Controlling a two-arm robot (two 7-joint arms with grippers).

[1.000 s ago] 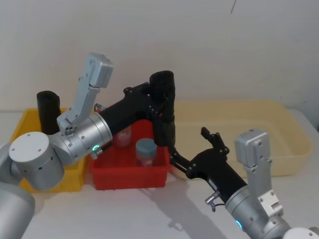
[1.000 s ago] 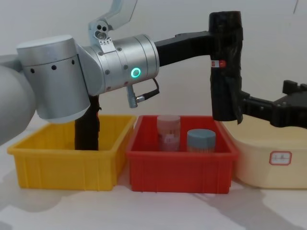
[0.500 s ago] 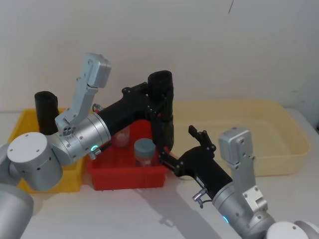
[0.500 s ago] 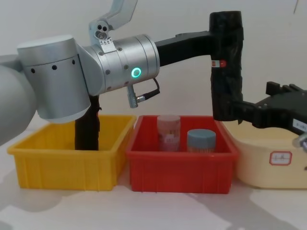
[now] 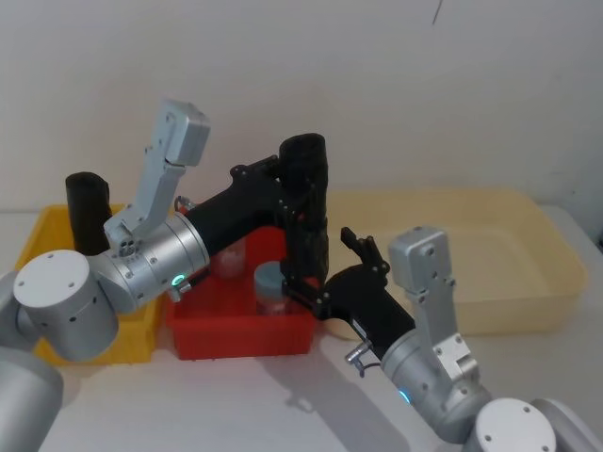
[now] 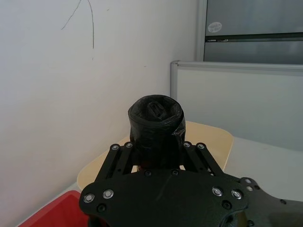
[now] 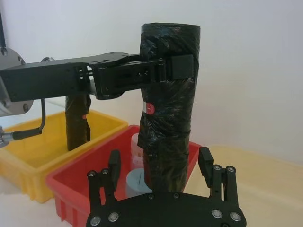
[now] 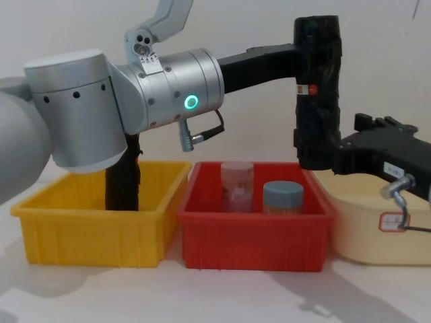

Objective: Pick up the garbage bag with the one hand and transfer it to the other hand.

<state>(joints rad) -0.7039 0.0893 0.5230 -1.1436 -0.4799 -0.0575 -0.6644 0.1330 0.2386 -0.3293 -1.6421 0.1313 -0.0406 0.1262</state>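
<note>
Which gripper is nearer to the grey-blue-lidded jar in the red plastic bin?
Right. The right gripper sits open around the bottom of the black crinkly garbage bag roll, close by the jar; the left gripper is shut on the roll's top, well higher.

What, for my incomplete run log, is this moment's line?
phase: handover | left pincer: shut on garbage bag | right pincer: open, straddling its lower end
</note>
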